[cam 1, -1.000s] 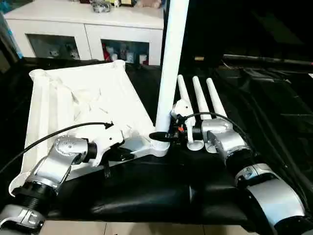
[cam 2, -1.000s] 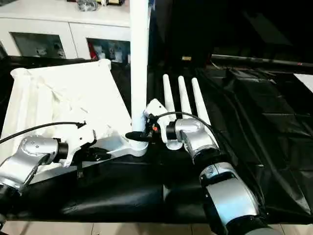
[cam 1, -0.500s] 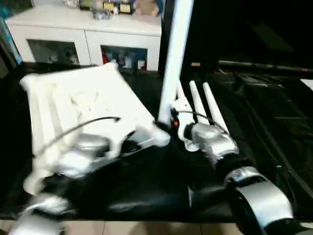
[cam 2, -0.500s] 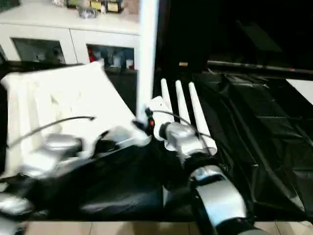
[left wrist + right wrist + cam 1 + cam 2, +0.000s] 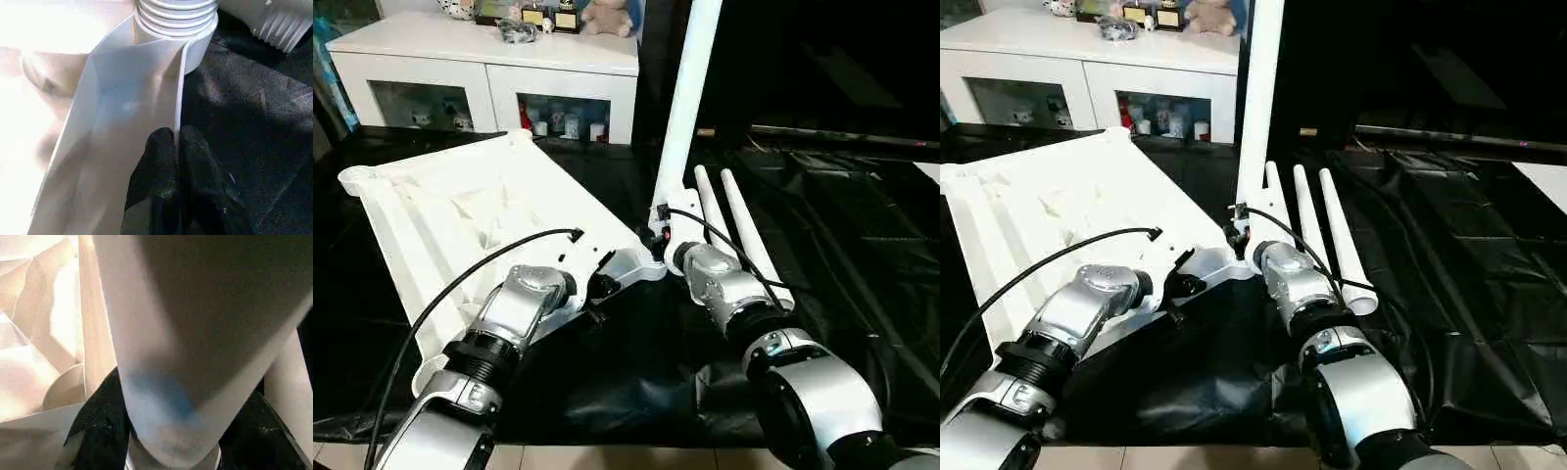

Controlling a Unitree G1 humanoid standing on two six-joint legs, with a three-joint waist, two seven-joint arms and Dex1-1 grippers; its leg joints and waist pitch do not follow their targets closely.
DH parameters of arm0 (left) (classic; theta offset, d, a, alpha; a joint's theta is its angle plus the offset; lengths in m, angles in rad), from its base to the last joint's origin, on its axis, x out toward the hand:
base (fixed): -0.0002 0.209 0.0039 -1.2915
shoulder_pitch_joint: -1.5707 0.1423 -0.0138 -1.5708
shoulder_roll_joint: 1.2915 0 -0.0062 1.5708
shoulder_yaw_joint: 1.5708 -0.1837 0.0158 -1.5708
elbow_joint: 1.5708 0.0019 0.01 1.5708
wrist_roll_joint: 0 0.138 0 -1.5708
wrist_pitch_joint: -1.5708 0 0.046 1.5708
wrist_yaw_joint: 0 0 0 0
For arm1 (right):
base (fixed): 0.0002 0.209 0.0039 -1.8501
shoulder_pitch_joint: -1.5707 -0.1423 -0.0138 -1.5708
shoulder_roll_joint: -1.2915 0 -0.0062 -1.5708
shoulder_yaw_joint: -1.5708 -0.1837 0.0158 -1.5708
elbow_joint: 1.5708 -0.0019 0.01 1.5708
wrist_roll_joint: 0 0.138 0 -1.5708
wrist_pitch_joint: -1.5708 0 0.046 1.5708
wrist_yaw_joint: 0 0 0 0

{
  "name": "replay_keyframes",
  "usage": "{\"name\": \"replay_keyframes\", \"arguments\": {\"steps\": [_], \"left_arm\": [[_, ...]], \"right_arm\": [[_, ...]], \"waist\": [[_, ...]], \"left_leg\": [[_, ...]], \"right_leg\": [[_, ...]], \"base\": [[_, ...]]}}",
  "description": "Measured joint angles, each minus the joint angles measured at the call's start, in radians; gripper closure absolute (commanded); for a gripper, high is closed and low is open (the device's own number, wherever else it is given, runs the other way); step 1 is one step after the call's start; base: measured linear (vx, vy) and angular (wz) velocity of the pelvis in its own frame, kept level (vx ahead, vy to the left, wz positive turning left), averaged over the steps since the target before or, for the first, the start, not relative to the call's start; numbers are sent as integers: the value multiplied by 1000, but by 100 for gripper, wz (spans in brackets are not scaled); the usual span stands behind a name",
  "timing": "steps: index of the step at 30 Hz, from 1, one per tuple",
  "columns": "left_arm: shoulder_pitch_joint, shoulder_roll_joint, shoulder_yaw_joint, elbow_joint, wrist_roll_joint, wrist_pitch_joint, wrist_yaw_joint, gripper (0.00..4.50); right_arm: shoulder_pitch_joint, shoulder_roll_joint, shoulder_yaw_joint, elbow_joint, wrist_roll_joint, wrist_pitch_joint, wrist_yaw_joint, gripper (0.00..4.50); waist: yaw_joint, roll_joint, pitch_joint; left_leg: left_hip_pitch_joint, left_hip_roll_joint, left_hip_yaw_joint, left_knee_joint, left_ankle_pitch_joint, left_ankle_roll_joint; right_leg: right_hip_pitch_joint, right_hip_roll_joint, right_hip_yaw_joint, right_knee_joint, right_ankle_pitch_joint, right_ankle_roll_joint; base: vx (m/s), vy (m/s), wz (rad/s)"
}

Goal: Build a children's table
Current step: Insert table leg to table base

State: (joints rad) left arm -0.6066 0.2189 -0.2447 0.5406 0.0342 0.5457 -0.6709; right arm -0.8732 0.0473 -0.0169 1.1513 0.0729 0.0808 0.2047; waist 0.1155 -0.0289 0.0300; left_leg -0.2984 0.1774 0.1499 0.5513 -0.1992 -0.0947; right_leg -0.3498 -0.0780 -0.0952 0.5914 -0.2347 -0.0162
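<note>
Children's table tabletop (image 5: 460,220), white plastic, lying upside down with its ribbed underside up on a black sheet (image 5: 862,274); its near right corner socket (image 5: 641,266) carries one white tapered leg (image 5: 683,108) standing upright and leaning slightly to the right. In the left wrist view the ridged base of this leg (image 5: 176,14) sits in the socket. Left end effector (image 5: 597,289) is clenched on the thin side wall of the tabletop just beside that socket; in the left wrist view its black fingertips (image 5: 161,166) pinch the edge of the wall between them. Right end effector (image 5: 656,240) is at the foot of the upright leg, its black fingers (image 5: 98,431) on either side of the tube, grasping the leg just above the socket. Three spare legs (image 5: 1317,230) lie side by side on the black sheet, just right of the upright leg, tapering away from the robot. Behind the tabletop stands a white cabinet (image 5: 489,73) with glass doors, with small objects and a soft toy (image 5: 607,15) on top
</note>
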Motion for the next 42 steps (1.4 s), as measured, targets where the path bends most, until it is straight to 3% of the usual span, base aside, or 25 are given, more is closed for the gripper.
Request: {"name": "replay_keyframes", "arguments": {"steps": [17,18,21,24,26,29,32,39,40,42], "left_arm": [[0,11,0,-16,0,14,0,450],[0,12,0,-17,0,14,0,450],[0,22,0,-22,0,14,-1,450],[1,40,0,-32,2,14,-2,450],[3,46,0,-44,2,14,-2,450],[4,51,0,-54,2,14,-2,450],[5,59,1,-59,3,4,-2,450],[21,109,0,-97,5,-51,-32,450],[25,120,0,-107,5,-55,-42,450],[30,132,2,-118,5,-67,-50,450]], "right_arm": [[-12,8,-17,6,-15,0,1,259],[-14,9,-18,7,-15,0,1,224],[-22,9,-24,14,-15,1,13,187],[-25,17,-32,29,-14,18,32,170],[-28,16,-40,29,-12,18,44,139],[-26,16,-45,32,-9,22,62,131],[-22,16,-51,54,-4,33,83,94],[-30,-3,-52,41,-4,26,208,45],[-30,-8,-49,34,-4,26,233,18],[-30,-15,-41,24,-5,26,263,9]], "waist": [[-5,0,3],[-5,1,3],[-7,4,6],[-16,2,6],[-18,1,5],[-18,-1,4],[-22,-5,8],[-25,-12,9],[-25,-11,10],[-25,-6,12]], "left_leg": [[-1,-5,-3,-19,0,0],[-1,-5,-3,-19,0,0],[-1,-5,-3,-20,0,0],[-5,-5,-5,-21,0,0],[-16,-5,-5,-21,0,0],[-19,-4,-2,-22,0,0],[-20,-4,0,-22,0,0],[-32,-1,6,-21,6,1],[-32,2,7,-20,16,1],[-33,7,8,-22,16,1]], "right_leg": [[-2,0,-2,-22,0,0],[-2,0,-2,-22,0,0],[-3,0,-3,-23,0,0],[-8,0,-5,-25,0,0],[-15,0,-4,-26,0,0],[-16,0,-3,-25,0,-1],[-17,0,-1,-23,1,-1],[-33,0,2,-14,30,-10],[-34,1,0,-10,44,-10],[-35,5,-1,-9,42,-14]], "base": [[0,0,0],[0,0,0],[0,0,0],[0,0,0],[0,0,0],[0,0,0],[0,0,0],[0,0,0],[0,0,0],[27,-20,0]]}}
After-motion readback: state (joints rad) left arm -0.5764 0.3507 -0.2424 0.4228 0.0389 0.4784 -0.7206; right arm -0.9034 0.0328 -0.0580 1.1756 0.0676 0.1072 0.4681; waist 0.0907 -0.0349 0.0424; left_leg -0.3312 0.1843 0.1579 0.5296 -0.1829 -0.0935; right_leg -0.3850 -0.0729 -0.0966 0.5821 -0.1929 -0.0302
